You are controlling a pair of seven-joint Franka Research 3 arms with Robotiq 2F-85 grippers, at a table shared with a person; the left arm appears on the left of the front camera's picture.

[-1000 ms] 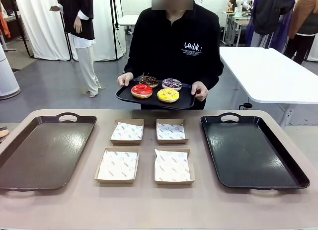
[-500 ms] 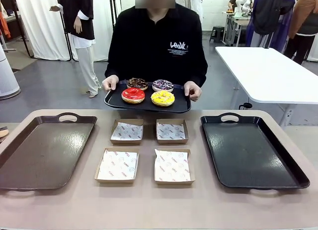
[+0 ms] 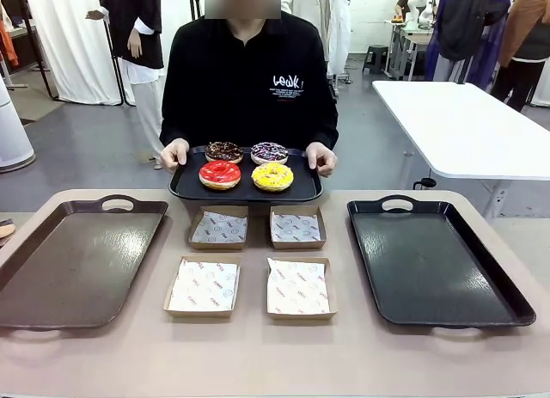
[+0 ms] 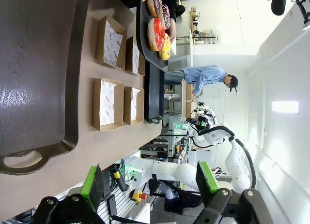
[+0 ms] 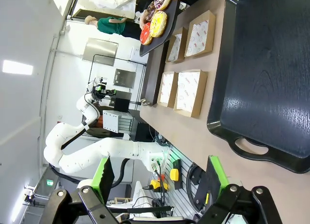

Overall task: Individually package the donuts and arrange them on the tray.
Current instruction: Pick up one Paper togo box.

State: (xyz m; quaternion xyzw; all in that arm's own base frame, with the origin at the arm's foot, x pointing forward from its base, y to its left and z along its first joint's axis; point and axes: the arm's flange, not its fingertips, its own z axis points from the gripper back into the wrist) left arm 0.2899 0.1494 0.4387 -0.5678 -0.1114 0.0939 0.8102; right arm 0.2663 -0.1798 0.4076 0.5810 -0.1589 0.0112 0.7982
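Setup right now: the table (image 3: 258, 359) has two big trays on it, a brown tray (image 3: 77, 269) on the robot's left and a black tray (image 3: 434, 260) on its right. Between them sit four paper-lined cardboard boxes (image 3: 203, 286), two rows of two.

All the donuts (image 3: 247, 163) are on a smaller serving tray (image 3: 184, 188) that a person holds at the table's far edge, just behind the back boxes. One hand (image 3: 174, 154) is clamped on one end and the other hand (image 3: 320, 159) on the opposite end. Can't tell if it's resting on the table.

The chocolate donut (image 3: 224, 150) and purple donut (image 3: 269, 152) are at the back. The red donut (image 3: 220, 174) and yellow donut (image 3: 272, 176) are nearer the robot.

They're all well apart from both grippers, across the boxes. The left gripper (image 4: 147, 178) has its jaws spread wide, with nothing between them. Same deal for the right gripper (image 5: 159, 175): spread wide, touching nothing.
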